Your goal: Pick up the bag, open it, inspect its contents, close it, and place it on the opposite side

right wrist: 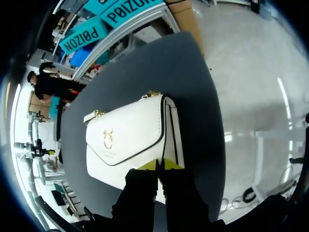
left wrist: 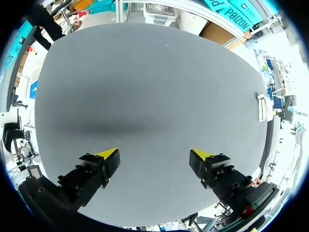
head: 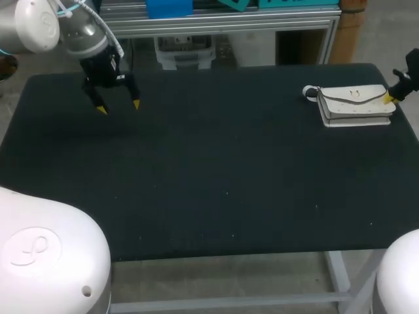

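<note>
There is one white bag (head: 357,104), one black table (head: 209,190) and two sets of jaws.

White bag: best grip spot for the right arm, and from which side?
Probably its right short end, from the right. The white bag lies flat, flap up, so its broad face offers no pinch; that end's thin edge faces the right gripper, which sits at it.

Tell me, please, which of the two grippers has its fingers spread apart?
The left gripper, over the table far from the bag: its yellow tips stand wide apart. The right gripper has its tips together at the bag's end.
</note>
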Tool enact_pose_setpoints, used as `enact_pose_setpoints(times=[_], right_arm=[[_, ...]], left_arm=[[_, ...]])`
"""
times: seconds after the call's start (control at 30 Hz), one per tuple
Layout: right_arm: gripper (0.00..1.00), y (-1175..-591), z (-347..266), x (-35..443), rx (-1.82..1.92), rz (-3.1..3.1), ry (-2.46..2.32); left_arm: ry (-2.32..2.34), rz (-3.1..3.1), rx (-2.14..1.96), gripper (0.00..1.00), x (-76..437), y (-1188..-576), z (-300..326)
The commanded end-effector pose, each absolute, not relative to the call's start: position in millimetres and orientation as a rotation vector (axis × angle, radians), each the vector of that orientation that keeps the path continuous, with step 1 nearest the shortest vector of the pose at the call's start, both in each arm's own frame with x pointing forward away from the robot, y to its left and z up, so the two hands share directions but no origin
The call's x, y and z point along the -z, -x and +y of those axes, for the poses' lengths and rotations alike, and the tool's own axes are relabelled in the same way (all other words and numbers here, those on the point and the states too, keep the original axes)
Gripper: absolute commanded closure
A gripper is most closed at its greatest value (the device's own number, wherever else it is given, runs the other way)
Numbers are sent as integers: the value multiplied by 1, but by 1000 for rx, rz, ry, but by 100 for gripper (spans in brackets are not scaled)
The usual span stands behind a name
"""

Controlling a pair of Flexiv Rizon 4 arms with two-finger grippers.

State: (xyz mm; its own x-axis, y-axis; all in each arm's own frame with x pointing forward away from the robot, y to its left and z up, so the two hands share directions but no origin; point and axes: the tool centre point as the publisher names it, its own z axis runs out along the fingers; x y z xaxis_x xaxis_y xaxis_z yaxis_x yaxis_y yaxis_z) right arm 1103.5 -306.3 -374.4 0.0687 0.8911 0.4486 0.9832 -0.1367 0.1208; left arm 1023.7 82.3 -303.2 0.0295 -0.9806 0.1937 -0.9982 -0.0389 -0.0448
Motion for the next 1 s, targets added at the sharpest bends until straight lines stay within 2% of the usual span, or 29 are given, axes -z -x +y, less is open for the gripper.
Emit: enact_pose_setpoints(times=[0.03,0.63,0.67,0.7,0.73,1.0], right_arm=[[100,-1118,-315,380,618,-1878,2131],[100,-1132,-330,382,616,-1837,2166],[65,-1132,-330,382,613,-1837,2162],[13,-1132,-330,381,610,-1837,2162],[0,-1131,-329,380,608,-1839,2163],[0,-1118,-330,371,608,-1848,2178]], left_arm=[[-2172,-2104,-254,0,306,-1025,83],[-2159,-2115,-234,0,308,-1026,83],[-2159,-2115,-234,0,308,-1026,83],[-2159,-2115,-234,0,308,-1026,83],[-2159,-2115,-234,0,308,-1026,83],[-2159,-2115,-234,0,308,-1026,83]])
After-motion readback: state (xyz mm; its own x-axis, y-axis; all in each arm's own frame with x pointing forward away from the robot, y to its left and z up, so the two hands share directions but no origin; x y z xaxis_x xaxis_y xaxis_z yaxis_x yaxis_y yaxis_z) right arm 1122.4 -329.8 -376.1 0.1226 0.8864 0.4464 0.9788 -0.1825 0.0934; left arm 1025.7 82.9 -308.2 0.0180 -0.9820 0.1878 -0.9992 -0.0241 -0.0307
